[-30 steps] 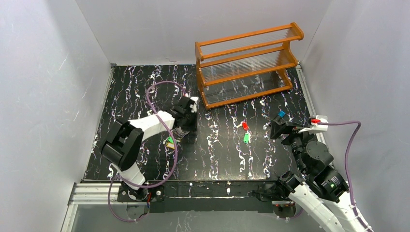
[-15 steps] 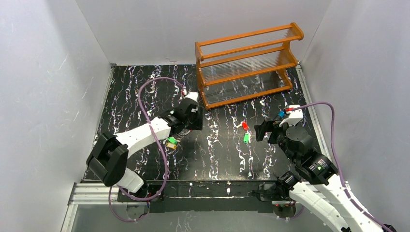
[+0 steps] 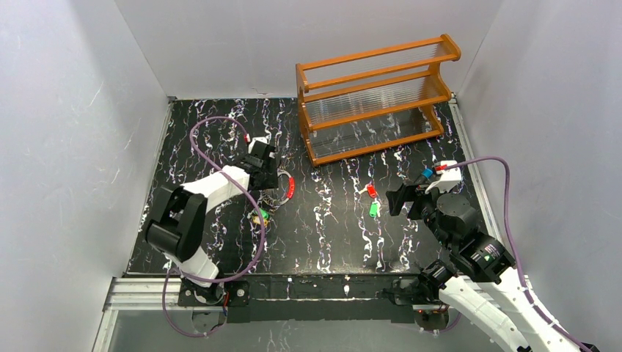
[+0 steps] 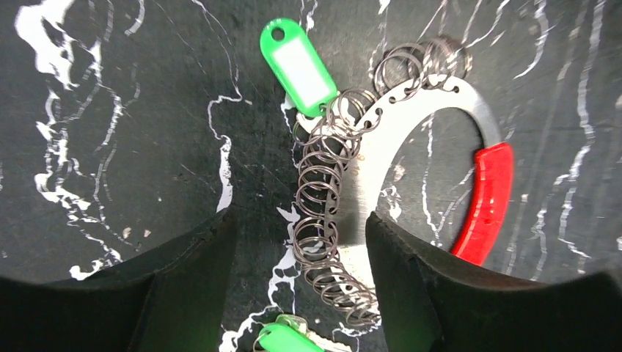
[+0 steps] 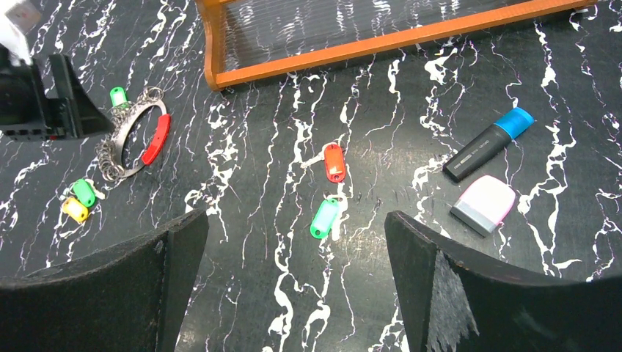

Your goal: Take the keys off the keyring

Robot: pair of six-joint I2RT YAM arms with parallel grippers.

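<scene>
Left gripper (image 3: 268,176) stood over the left-centre of the black marbled table (image 3: 220,132). Its fingers (image 4: 183,293) were spread and gripped nothing.

Between them, touching neither, the keyring (image 4: 323,220) lay flat on the table. It was a flat silvery band bent in an open arc, with a stack of thin wire split rings threaded along it and a smooth red sleeve on its right side. In the left wrist view the wire stack ran top to bottom, and its lower end lay by the right-hand finger.

A tagged green key (image 4: 297,64), an oblong plastic fob with a white label, sat at the ring's far end, pointing up-left. No metal blade could be made out. A green and yellow pair (image 5: 78,201) lay at the ring's near end; whether they were attached could not be determined.

At centre, a red key (image 5: 334,161) and a loose green key (image 5: 323,218) lay well apart from the ring, their long axes roughly toward the orange wooden rack (image 3: 374,103).

Right gripper (image 3: 396,199) had its fingers (image 5: 169,286) spread wide and empty. To the right lay a blue-capped marker (image 5: 488,144) and a pink-and-white block (image 5: 483,204).
</scene>
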